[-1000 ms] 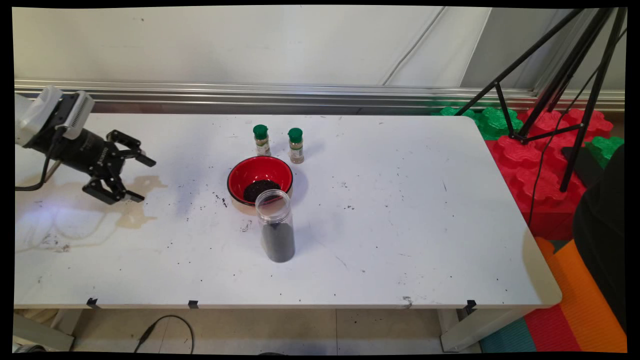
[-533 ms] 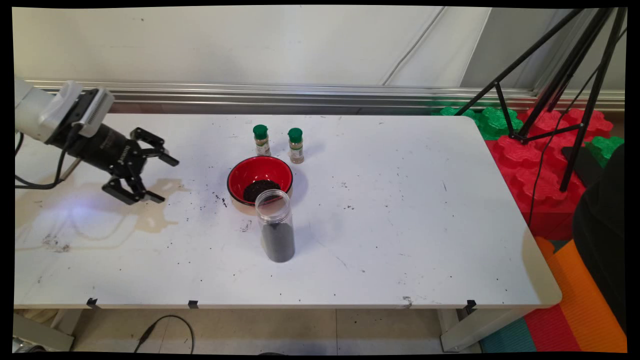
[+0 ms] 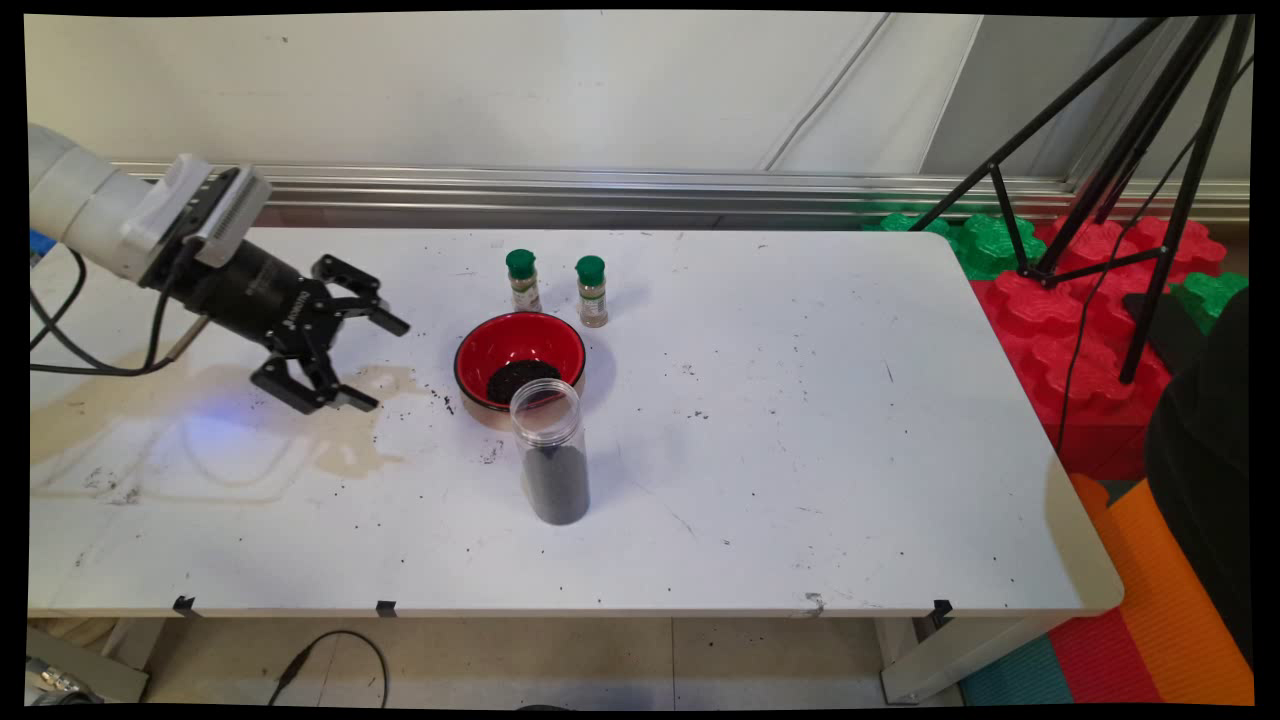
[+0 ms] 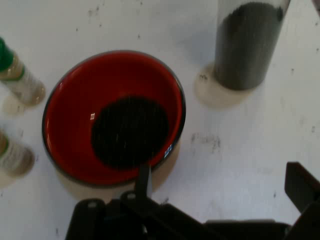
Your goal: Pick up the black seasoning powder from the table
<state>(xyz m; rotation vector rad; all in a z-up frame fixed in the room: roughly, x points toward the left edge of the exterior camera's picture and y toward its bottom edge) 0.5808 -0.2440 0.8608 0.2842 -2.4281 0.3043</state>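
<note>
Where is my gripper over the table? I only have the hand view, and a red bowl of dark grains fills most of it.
Observer: In the main view the gripper hangs open over the table, to the left of the red bowl and apart from it, above its own brownish shadow.
Operator: Is the tall jar capped? Its top is cut off for me.
Observer: No cap. The clear jar stands upright with an open top, and dark grains fill roughly its lower half.
Operator: Anything past the table's right end?
Observer: A black tripod stands there, over red and green foam blocks.
</note>
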